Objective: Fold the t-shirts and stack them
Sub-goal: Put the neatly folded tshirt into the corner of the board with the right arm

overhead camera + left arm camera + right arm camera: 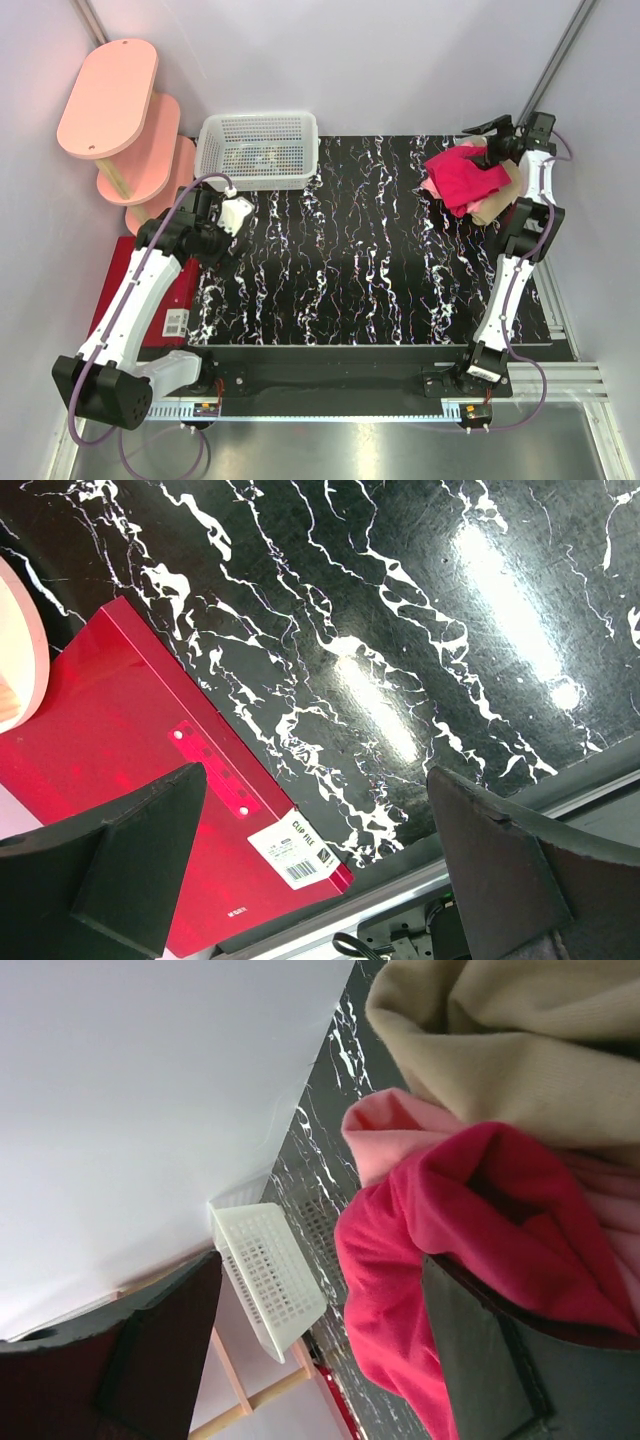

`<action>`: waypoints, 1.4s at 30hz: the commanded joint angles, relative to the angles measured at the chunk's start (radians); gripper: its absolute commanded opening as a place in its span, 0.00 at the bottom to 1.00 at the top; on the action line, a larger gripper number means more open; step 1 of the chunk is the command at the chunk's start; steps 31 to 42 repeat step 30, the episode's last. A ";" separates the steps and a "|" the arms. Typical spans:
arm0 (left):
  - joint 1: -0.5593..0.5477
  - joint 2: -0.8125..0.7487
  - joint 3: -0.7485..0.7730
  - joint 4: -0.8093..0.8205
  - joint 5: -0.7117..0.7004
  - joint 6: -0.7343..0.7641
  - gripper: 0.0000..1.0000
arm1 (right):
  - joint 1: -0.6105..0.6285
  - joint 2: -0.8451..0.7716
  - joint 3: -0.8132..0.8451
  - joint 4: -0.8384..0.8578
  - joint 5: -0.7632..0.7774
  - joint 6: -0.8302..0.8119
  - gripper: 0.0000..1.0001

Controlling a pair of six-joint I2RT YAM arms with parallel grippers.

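Clearly nearer, the right hand (pixel 492 143), wide open, meets the magenta t-shirt (pixel 462 178) from its far side; left hand (pixel 235 213) open too.

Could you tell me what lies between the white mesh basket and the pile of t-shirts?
Only bare black marbled tabletop separates the basket from the t-shirts; the top external view shows it.
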 commanded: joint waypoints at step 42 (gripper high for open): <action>0.040 0.021 0.184 0.167 0.080 -0.188 0.99 | 0.669 -1.245 -1.110 -0.005 0.674 -0.603 1.00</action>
